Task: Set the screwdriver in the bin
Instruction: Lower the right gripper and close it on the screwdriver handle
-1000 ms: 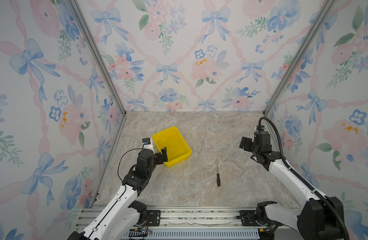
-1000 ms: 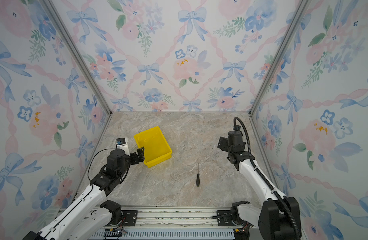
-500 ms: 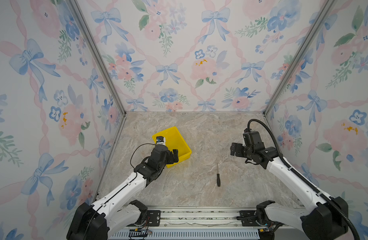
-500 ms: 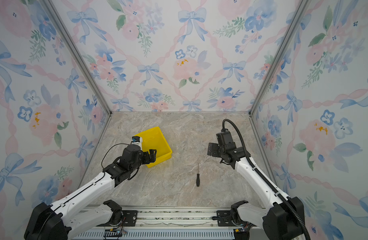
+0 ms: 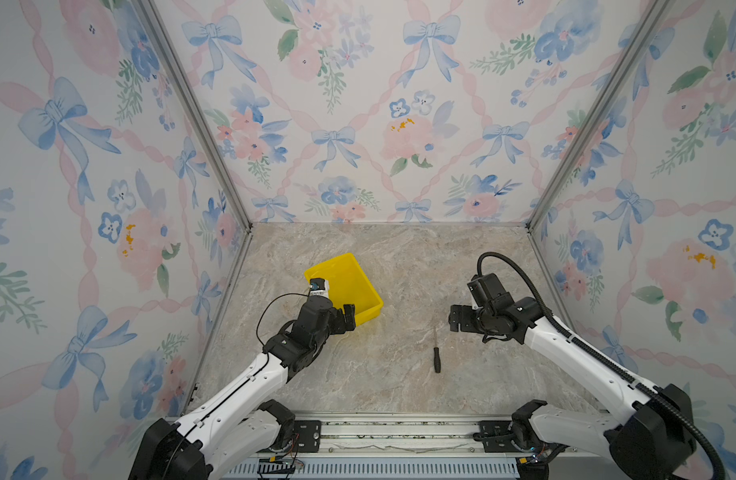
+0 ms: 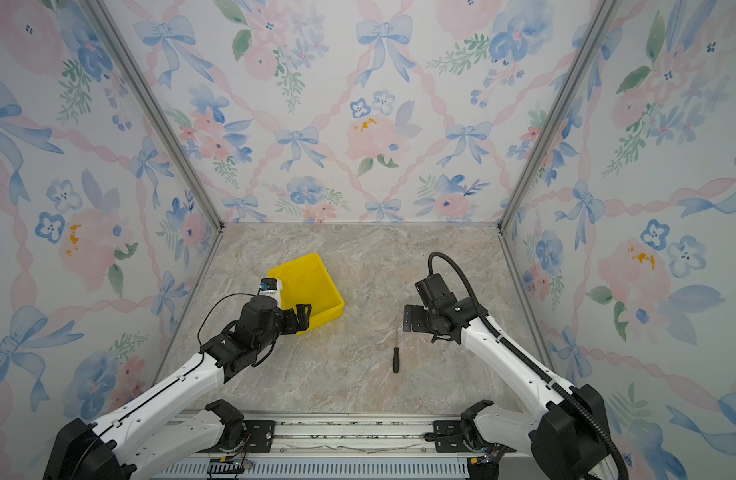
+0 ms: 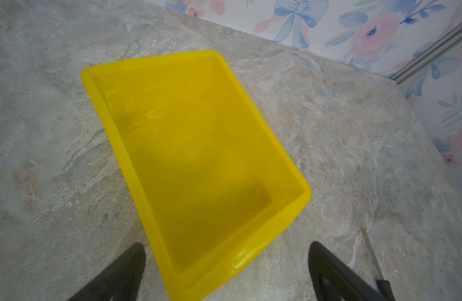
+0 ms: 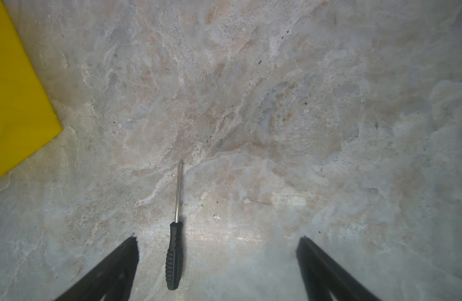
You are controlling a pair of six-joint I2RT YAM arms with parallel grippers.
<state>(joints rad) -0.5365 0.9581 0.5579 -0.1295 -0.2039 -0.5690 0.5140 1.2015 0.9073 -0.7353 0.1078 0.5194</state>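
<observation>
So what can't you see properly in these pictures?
- Bin: in both top views the left claw hides its near corner.
- Screwdriver: the left wrist view's edge cuts off most of its handle.
- Bin again: the right wrist view shows only one corner; the edge cuts off the rest.
- Screwdriver tip: too small to tell its shape.

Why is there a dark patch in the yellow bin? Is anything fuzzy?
Left wrist view: that is a shadow on the bin floor, with shiny streaks near one corner; the left gripper looks fuzzy. Right wrist view: the screwdriver is sharp, the right gripper soft-edged. Both top views: even light, little glare.
</observation>
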